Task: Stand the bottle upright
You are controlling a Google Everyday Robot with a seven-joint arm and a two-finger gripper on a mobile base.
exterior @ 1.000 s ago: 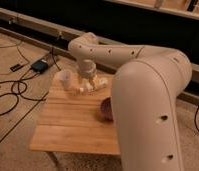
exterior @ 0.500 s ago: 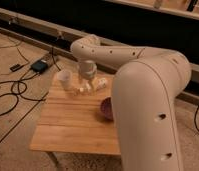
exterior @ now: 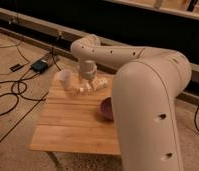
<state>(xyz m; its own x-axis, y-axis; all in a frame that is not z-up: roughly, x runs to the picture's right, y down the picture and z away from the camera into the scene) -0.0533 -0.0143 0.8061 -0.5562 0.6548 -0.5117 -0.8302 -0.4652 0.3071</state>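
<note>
The bottle (exterior: 99, 83) is a small whitish shape lying on its side near the back of the wooden table (exterior: 68, 125). My gripper (exterior: 87, 78) points down over the table's back part, just left of the bottle. I cannot tell whether the gripper and bottle touch.
A translucent whitish cup (exterior: 64, 79) stands upright left of the gripper. A small white block (exterior: 83, 90) lies in front of the gripper. A purple bowl (exterior: 107, 108) sits at the table's right edge, partly behind my big arm link (exterior: 148, 110). Cables and a black box (exterior: 39, 65) lie on the floor to the left.
The gripper has shifted only slightly above the back of the table. The bottle, cup, block and bowl stay where they were.
</note>
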